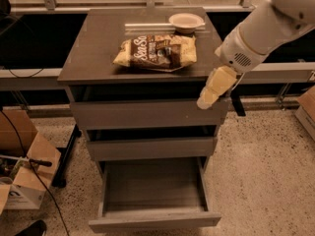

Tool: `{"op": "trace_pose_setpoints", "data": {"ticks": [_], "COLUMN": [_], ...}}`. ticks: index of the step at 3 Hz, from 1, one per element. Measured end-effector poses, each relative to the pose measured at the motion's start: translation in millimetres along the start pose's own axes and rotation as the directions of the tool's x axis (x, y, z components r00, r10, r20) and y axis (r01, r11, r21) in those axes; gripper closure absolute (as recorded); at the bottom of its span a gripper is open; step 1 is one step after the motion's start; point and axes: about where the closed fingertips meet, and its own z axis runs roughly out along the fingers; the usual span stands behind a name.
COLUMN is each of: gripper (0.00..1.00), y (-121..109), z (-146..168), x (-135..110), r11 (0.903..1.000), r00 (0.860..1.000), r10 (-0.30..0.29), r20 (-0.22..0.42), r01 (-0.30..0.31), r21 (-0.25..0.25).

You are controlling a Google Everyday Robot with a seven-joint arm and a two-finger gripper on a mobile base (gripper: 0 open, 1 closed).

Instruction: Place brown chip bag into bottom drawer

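The brown chip bag [157, 52] lies flat on top of the grey-brown cabinet [93, 48], right of the middle, with its pale yellow ends to the left and right. The bottom drawer [152, 219] is pulled out towards me, and nothing shows on its wooden floor. The two drawers above it are nearly closed. My gripper [207, 98] hangs on the white arm at the cabinet's front right corner. It is level with the top drawer's front, below and to the right of the bag, and holds nothing.
A small beige bowl [186, 21] sits on the cabinet top behind the bag. Cardboard boxes [24, 178] and cables lie on the floor at left. Another box [307, 111] is at the right edge. A rail and dark panels run behind the cabinet.
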Motion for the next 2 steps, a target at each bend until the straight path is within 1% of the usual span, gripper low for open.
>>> {"op": "trace_pose_setpoints", "data": {"ticks": [1,2], "gripper": [0.00,0.00], "y": [-43,-97], "z": [39,66], "x": [-25,-44], "r11": [0.9986,0.9925], "r00": [0.995,0.979], "r10": [0.036,0.070], "r20": [0.094,0.190], "r01": [-0.040,-0.087], "r21": [0.036,0.086]}}
